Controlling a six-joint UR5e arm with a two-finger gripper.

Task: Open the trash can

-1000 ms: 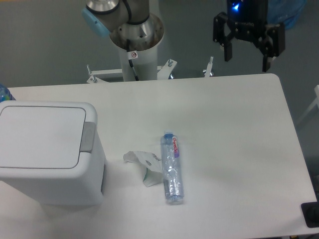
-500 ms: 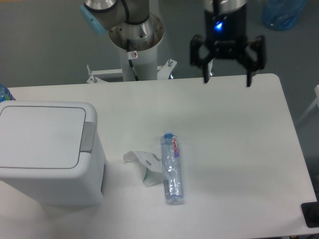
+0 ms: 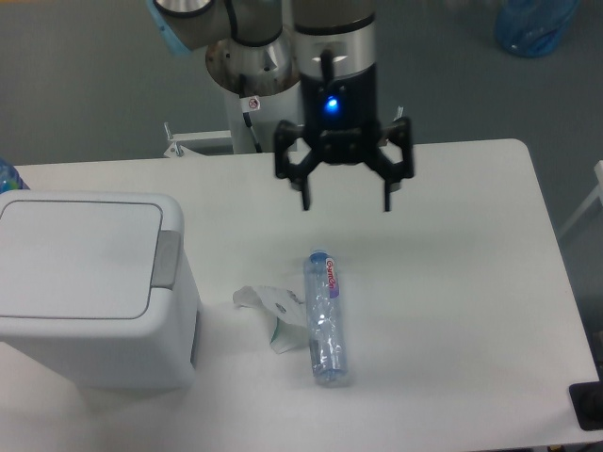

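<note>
White rigid plastic trash can sitting closed at surface's left edge | grey push tab likely pressing point, lid probably light and springy | tool hovering mid-surface, spread wide, holding nothing

one fixed camera looks steeply down from above the front edge of the table, facing the arm's base at the far side; most of the tabletop fits in frame, moderately near.
</note>
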